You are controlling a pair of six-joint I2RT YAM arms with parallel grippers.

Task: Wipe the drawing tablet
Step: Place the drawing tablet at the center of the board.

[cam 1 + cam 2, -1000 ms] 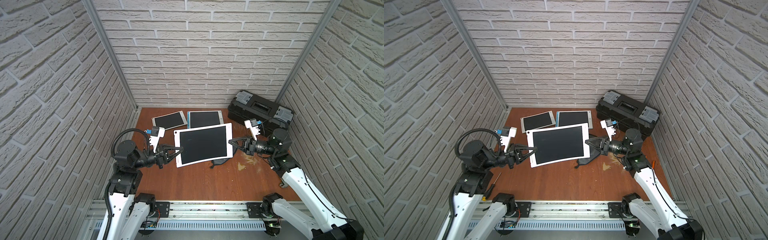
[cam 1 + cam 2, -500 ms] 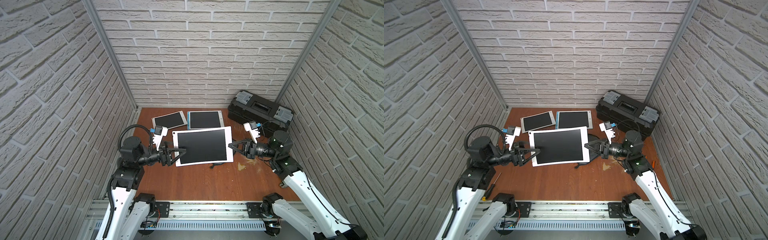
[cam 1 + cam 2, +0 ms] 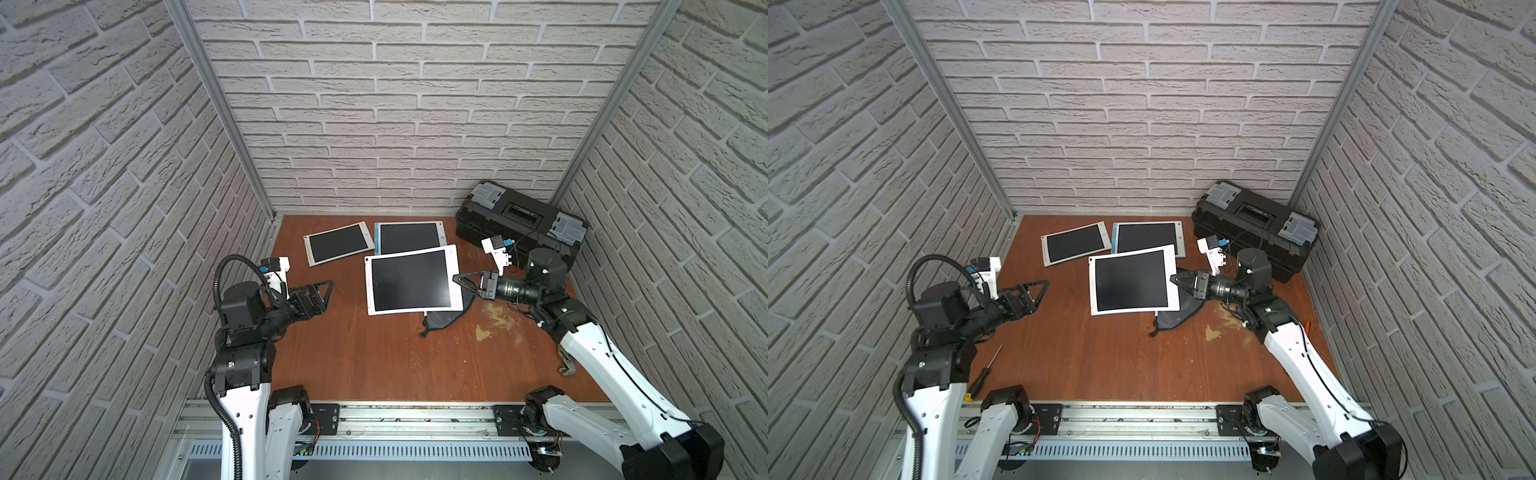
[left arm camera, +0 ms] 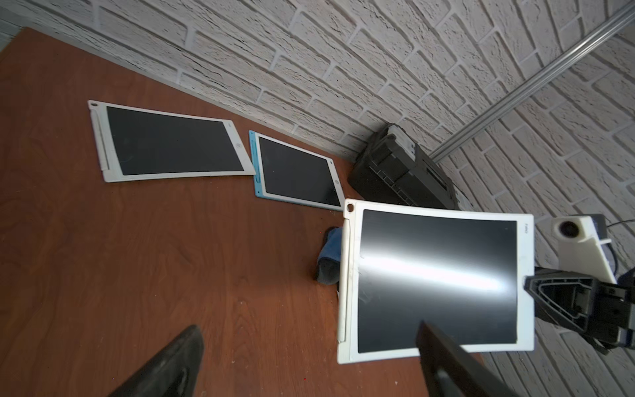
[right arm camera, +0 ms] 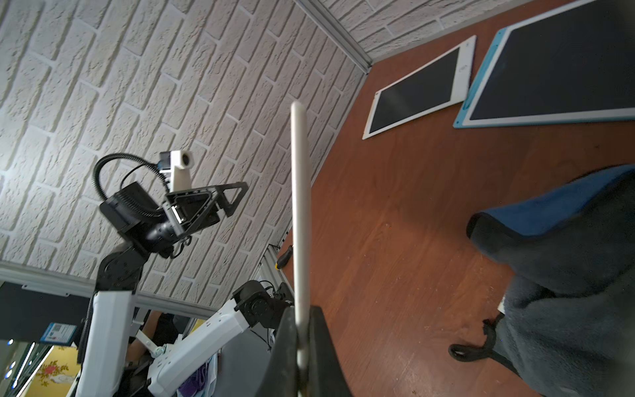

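Top view, cloth (image 3: 445,318) partly under drawing tablet (image 3: 409,279), toolbox (image 3: 519,216) in back corner

The drawing tablet (image 3: 409,279) — white frame, dark screen — hangs tilted above mid-table, its right edge pinched by the right gripper (image 3: 458,277); a dark grey-blue cloth (image 3: 442,319) lies beneath its near-right corner.

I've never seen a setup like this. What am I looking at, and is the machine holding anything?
It is a robot with two white arms ending in pincers. Two pictures look down from overhead; two come from cameras on the wrists. The right gripper is shut on the edge of a large white-framed drawing tablet, raised over a dark grey cloth. The left gripper is open and empty. On the brown wooden table lie a smaller white-framed tablet, a blue-edged tablet and a black toolbox.
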